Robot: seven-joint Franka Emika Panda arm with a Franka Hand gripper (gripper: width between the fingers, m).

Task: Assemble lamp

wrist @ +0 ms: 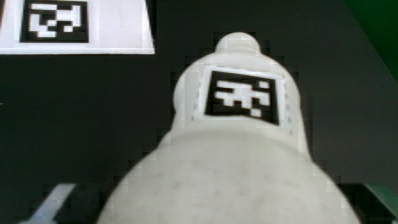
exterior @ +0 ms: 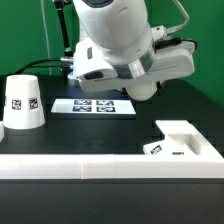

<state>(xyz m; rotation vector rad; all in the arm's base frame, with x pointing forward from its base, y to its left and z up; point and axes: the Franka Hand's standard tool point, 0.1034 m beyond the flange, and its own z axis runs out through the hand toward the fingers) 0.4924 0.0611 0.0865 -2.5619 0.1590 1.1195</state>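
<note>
**lampfan:** so where's the bulb right now?

**me:** in my gripper. The jaws look clamped on the fat end of the bulb, narrow tip pointing away from me over the dark table, near the marker board. In the exterior view my own arm hides most of it

**lampfan:** tricky to hold?

**me:** I'd guess it's light, stiff plastic, but round and smooth, so it could swivel between flat jaws. Gripping across the widest part with the tag facing out seems safest, no hard squeeze. In the exterior view the base sits at 4 o'clock and the shade at 9 o'clock, both well apart from me
</note>
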